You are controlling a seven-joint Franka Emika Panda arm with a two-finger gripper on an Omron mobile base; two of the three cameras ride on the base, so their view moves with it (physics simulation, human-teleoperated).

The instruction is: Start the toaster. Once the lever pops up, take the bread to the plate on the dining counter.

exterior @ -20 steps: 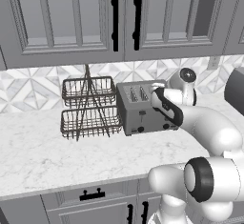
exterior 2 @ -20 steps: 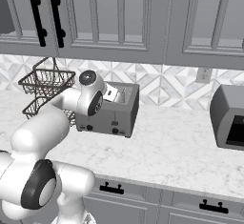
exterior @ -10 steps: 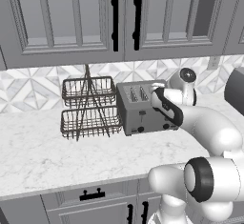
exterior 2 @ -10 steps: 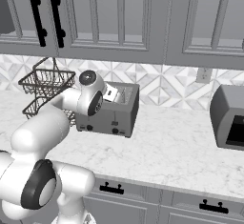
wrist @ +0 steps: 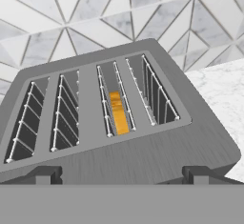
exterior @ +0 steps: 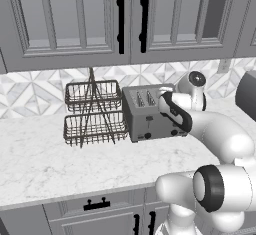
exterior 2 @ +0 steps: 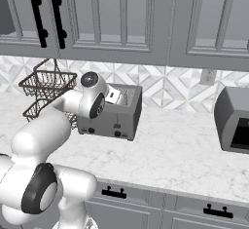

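The grey toaster (exterior: 150,114) (exterior 2: 114,118) stands on the marble worktop against the tiled wall. In the hand view I look down on the toaster (wrist: 143,156) and its four slots. The golden-orange bread (wrist: 117,112) sits low in the third slot from the left. My gripper (wrist: 122,175) hovers just above the toaster's front edge. Its jaws are open wide and its two dark fingertips (wrist: 45,174) hold nothing. In the right base view the hand (exterior 2: 115,95) hangs over the toaster's top. The plate and the dining counter are out of view.
A two-tier wire basket rack (exterior: 93,112) (exterior 2: 46,89) stands just left of the toaster. A dark grey appliance (exterior 2: 234,121) sits at the far right of the worktop (exterior 2: 170,150). Wall cabinets (exterior: 125,19) hang low overhead.
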